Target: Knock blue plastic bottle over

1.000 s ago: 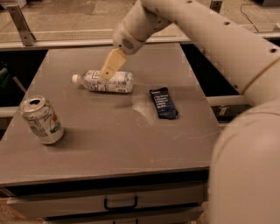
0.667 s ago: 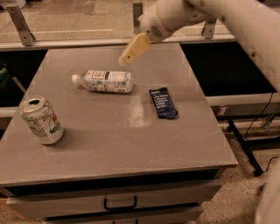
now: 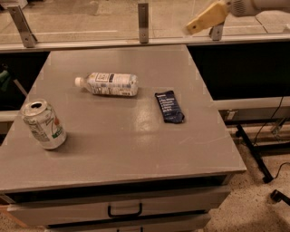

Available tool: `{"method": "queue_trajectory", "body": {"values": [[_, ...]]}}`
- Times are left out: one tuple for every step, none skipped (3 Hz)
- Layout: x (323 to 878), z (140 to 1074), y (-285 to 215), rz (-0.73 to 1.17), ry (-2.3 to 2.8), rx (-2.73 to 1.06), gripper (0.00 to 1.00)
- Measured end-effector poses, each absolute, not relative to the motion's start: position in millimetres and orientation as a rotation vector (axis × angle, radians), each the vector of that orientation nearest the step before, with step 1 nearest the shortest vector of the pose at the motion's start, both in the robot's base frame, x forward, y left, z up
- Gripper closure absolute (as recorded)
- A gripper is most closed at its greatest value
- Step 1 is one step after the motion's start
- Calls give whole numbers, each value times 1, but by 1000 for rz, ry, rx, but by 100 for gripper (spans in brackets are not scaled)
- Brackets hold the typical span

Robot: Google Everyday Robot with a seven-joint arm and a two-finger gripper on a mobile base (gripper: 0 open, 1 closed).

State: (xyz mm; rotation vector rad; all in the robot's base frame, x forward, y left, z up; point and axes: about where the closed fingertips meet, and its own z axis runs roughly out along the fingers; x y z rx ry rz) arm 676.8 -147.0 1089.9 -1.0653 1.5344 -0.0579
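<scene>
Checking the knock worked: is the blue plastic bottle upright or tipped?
Tipped: the blue plastic bottle lies on its side, cap pointing left. The hand hovers top right, apart.

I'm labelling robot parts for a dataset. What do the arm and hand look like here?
The hand is pale yellow-tan, flat and wedge-shaped, at the top right beyond the far edge of the table. It joins a smooth, rounded white arm. No cables or markings show.

Hand (image 3: 196, 25) high at top right (slanting down-left).
</scene>
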Motion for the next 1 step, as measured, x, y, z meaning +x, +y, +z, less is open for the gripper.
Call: {"method": "queue_trajectory", "body": {"values": [[681,1108,-173,-124,1503,-985,0]]}}
